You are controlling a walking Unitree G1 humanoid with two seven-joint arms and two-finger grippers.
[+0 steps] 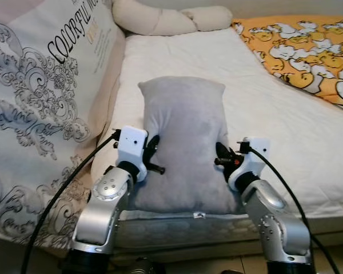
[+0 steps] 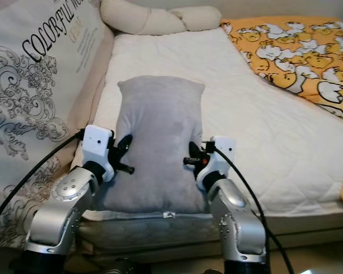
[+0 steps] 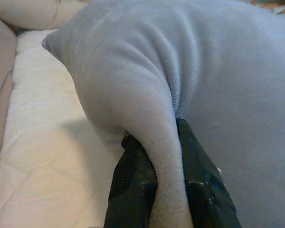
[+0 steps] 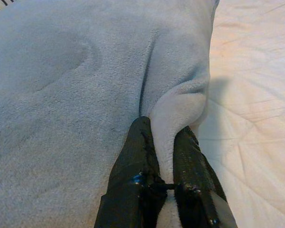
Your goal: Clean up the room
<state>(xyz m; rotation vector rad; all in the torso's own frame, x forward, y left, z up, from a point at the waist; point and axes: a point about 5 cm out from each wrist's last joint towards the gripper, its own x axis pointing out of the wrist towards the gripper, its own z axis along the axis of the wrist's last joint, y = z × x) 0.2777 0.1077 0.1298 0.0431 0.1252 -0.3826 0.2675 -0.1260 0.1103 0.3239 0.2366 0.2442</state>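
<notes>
A grey plush pillow [image 1: 183,142] lies on the white mattress [image 1: 274,125], near its front edge. My left gripper [image 1: 153,154] is shut on the pillow's left side, and my right gripper [image 1: 222,157] is shut on its right side. Seen from the left wrist, a fold of the grey pillow [image 3: 161,156] is pinched between the two black fingers [image 3: 133,180]. The right wrist view has the same: a fold of the pillow [image 4: 168,137] squeezed between black fingers [image 4: 137,161].
A large white cushion with black ornaments and lettering [image 1: 40,103] leans at the left. A cream bolster [image 1: 160,20] lies at the head of the bed. An orange patterned blanket [image 1: 308,51] covers the far right. The mattress to the right of the pillow is bare.
</notes>
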